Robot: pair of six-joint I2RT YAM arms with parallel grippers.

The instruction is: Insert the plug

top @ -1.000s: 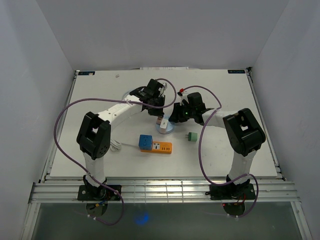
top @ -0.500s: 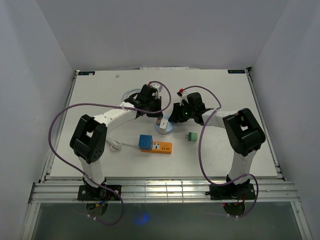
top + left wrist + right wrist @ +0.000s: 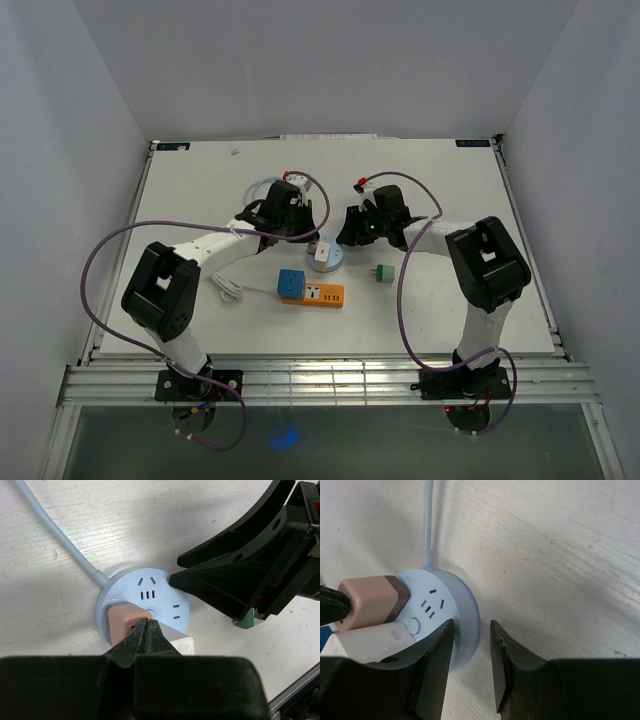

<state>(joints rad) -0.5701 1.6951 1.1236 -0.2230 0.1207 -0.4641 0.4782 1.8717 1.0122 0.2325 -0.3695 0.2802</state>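
A round light-blue socket (image 3: 334, 262) lies mid-table with a pink plug (image 3: 123, 622) and a white adapter (image 3: 183, 643) seated in it. My left gripper (image 3: 146, 623) is shut and empty, its tips resting against the pink plug's top; from above it (image 3: 304, 238) is at the socket's left edge. My right gripper (image 3: 471, 629) is open and straddles the socket's rim (image 3: 470, 611), one finger over the socket face, the other over bare table. From above it (image 3: 347, 238) is at the socket's right edge. The pink plug (image 3: 367, 601) also shows in the right wrist view.
An orange power strip (image 3: 325, 295) with a blue cube plug (image 3: 291, 283) lies nearer the arms. A green plug (image 3: 384, 273) lies to its right, also in the left wrist view (image 3: 250, 623). The socket's pale cable (image 3: 427, 520) runs away across the white table.
My left arm has swung left and its wrist has drawn back toward the near-left, fingers still at the pink plug. The right arm has not moved; the socket has shifted slightly left.
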